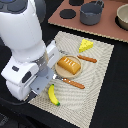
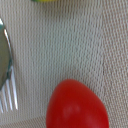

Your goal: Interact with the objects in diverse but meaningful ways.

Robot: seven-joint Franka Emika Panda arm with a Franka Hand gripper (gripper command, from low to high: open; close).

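Arm hovering low beside round tan plate (image 1: 56,73); wrist view showing glossy red toy tomato (image 2: 76,106) on woven mat. Judged step: approaching tomato. Next: centring, descending. Jaw state unclear.

The big white robot arm (image 1: 22,35) fills the exterior view's left side, bent sharply downward from a bulky rounded upper link to its grey-and-white wrist block (image 1: 27,72). Its gripper is tucked beneath that block, so the jaws' stance cannot be made out.
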